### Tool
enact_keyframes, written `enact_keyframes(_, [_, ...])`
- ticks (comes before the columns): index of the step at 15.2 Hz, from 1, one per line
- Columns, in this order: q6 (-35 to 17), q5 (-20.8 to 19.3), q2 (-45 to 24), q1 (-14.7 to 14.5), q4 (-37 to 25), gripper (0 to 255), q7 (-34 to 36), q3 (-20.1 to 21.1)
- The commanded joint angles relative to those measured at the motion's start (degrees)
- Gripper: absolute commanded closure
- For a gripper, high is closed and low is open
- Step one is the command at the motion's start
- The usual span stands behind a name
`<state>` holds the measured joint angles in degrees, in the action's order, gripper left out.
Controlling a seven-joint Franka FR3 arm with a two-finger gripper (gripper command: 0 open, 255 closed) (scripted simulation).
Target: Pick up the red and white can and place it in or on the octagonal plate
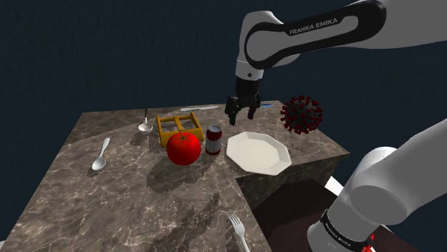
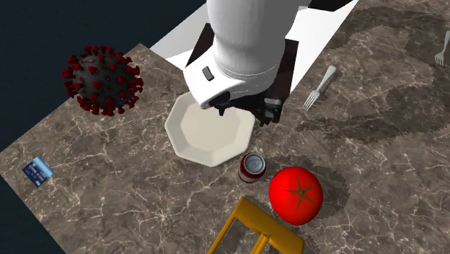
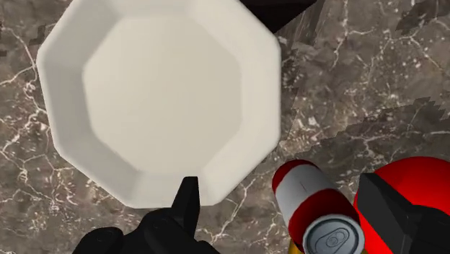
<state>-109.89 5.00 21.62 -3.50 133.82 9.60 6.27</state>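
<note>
The red and white can stands upright on the marble table, between a red tomato and the white octagonal plate. The plate is empty. My black gripper hangs open, well above the table, over the gap between can and plate. In the second exterior view the can sits just beside the plate, and the arm hides most of the gripper. In the wrist view the can shows far below between the spread fingers of the gripper, nearer the right finger, with the plate beyond.
A yellow rack stands behind the tomato. A dark spiky ball with red tips is at the table's far corner past the plate. A spoon, a ladle, a fork and a blue card lie around. The table edge runs close by the plate.
</note>
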Motion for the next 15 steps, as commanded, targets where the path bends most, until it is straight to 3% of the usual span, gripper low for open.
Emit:
enact_keyframes(1, [-3.29,0.29,-3.56,-0.23,-1.25,0,1.62,0.93])
enact_keyframes(8, [-12.25,-0.64,-17.27,-0.85,-8.91,0,7.32,3.48])
enact_keyframes(15, [-17.60,-0.91,-19.85,-1.04,-6.13,0,7.56,3.69])
